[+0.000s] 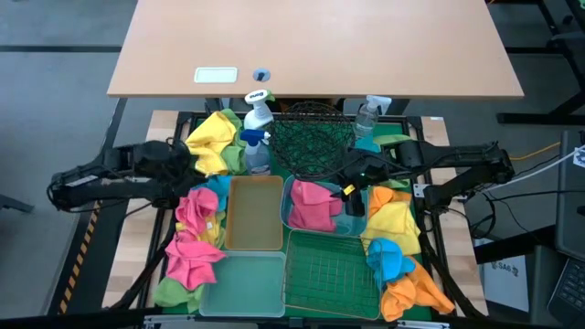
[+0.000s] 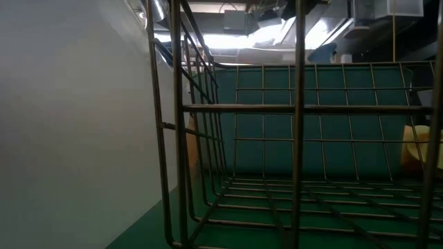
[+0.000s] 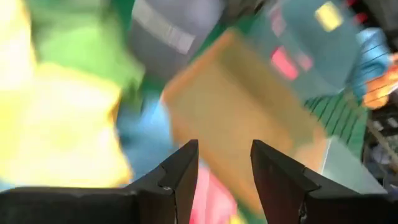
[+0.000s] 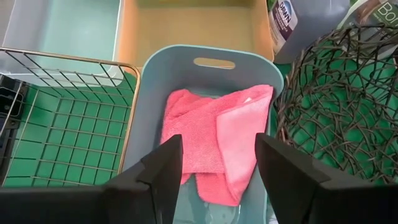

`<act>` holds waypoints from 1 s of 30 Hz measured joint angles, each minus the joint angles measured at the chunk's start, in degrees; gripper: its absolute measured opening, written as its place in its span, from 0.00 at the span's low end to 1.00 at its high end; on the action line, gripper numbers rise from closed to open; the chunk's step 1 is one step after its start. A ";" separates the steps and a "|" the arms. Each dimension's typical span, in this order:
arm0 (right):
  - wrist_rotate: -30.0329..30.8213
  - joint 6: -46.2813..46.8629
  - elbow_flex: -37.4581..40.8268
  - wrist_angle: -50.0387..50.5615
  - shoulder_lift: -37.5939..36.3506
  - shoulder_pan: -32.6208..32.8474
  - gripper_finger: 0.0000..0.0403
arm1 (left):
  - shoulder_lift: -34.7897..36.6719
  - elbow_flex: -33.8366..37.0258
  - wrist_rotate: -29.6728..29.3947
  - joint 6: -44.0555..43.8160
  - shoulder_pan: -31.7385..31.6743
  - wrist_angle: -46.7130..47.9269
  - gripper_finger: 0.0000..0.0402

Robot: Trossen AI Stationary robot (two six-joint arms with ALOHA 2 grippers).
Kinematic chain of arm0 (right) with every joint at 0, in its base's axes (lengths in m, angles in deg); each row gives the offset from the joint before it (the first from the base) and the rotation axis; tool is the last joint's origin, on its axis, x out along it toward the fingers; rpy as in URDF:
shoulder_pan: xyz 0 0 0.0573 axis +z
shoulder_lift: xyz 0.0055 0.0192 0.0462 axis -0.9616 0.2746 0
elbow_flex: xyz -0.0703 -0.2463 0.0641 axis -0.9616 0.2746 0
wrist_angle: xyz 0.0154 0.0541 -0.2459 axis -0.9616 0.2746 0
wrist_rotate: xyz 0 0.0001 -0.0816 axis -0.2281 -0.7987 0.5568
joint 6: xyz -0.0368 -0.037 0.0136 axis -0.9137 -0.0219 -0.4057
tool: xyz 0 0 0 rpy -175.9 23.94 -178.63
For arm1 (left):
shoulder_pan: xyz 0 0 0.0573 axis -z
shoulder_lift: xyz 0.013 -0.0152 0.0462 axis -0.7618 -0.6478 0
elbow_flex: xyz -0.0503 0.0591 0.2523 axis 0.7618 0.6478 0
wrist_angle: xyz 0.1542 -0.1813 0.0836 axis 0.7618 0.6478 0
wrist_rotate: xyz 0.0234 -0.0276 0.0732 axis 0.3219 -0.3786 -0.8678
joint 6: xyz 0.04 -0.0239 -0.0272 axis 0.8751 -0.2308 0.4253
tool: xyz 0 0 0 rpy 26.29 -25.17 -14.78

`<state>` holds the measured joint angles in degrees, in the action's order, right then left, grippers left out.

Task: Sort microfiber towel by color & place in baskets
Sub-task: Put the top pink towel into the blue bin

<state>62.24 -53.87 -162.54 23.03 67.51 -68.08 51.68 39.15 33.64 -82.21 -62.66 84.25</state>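
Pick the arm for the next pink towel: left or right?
Left. The loose pink towels lie on the table's left side, just below the open left hand. The right hand, open and empty, hangs over the teal bin, which already holds a pink towel.

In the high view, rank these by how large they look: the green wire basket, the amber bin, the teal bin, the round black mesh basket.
1. green wire basket
2. round black mesh basket
3. amber bin
4. teal bin, partly covered by the right claw

The middle two look close; treat them as unsure.
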 joint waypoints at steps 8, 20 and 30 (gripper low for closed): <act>0.00 -0.01 0.00 0.00 -0.07 0.00 0.49 | -5.26 -0.16 4.55 -11.12 -0.02 9.82 0.35; 0.00 -0.02 -0.02 0.02 -0.07 0.00 0.49 | -13.67 -0.14 4.39 -11.23 0.00 9.32 0.35; 0.00 -0.04 -0.02 0.02 -0.07 0.01 0.49 | -19.37 -0.14 7.61 -10.28 0.00 5.80 0.18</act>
<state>62.24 -53.91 -162.56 23.06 67.44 -68.08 32.32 39.01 41.25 -92.49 -62.66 90.05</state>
